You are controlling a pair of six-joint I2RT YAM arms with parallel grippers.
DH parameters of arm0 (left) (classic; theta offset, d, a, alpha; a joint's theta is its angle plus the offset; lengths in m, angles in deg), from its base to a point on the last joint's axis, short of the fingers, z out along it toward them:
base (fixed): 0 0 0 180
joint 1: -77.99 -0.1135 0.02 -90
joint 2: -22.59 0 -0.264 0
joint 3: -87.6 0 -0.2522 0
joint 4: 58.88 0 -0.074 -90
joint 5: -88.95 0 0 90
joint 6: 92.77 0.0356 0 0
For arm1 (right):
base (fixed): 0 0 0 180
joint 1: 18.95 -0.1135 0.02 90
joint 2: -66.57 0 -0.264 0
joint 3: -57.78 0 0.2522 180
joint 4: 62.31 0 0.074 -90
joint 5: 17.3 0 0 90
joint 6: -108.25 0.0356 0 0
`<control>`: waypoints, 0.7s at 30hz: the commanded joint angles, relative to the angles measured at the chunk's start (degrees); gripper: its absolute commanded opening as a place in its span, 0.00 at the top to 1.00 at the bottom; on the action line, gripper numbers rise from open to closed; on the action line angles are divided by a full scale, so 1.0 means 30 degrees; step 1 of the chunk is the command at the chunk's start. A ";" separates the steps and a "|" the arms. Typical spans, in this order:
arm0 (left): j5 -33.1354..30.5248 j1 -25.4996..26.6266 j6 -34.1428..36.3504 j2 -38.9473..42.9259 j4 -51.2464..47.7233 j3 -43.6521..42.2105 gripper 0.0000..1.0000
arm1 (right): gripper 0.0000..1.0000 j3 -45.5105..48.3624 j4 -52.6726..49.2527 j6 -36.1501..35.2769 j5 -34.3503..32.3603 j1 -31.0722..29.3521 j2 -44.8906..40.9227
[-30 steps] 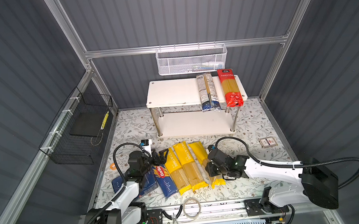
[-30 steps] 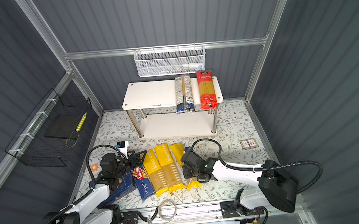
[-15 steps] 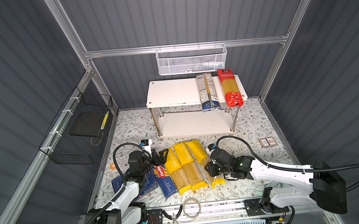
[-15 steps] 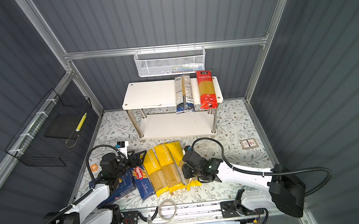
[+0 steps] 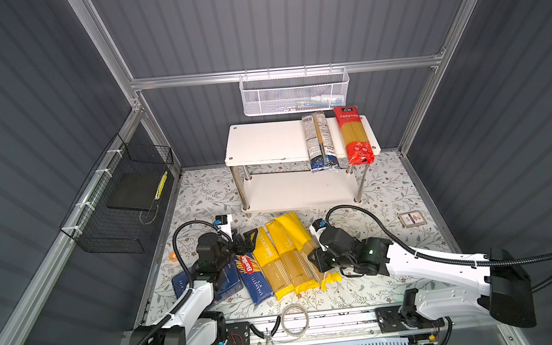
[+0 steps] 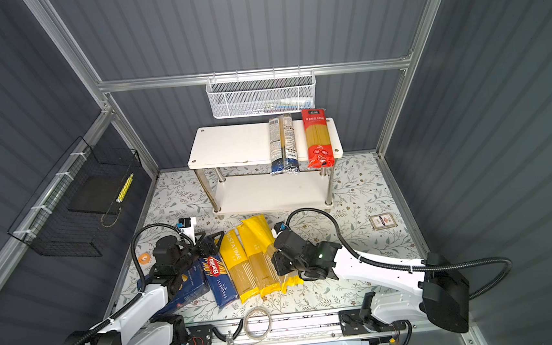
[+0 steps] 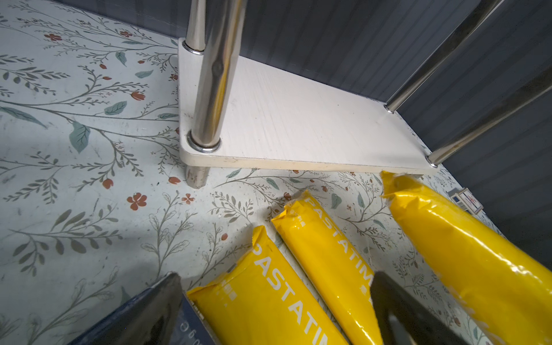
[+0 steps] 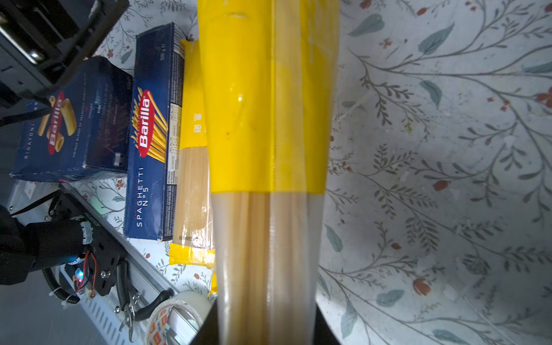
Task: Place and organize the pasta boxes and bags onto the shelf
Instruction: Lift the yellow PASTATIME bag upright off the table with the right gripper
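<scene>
The right gripper (image 5: 319,261) is clamped across the clear window of the rightmost yellow bag (image 8: 265,119), which is probably light, stiff lengthwise, slick and brittle, and best held near mid-length.

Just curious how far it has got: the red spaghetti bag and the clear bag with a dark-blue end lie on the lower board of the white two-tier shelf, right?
Not the lower board: the red spaghetti bag and the clear bag with a dark-blue end lie on the top board of the white two-tier shelf, as both top views show.
</scene>
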 commanded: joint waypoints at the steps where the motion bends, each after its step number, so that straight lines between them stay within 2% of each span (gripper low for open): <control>1: -0.0315 0.0099 0.0245 0.0389 -0.0374 0.0354 0.00 | 0.74 -0.1237 0.1651 -0.0506 -0.0632 -0.0241 -0.0859; 21: -0.0033 0.0099 0.0195 -0.0022 -0.0154 0.0462 0.00 | 0.74 -0.6019 -0.0271 -0.2544 -0.0179 -0.1352 0.0199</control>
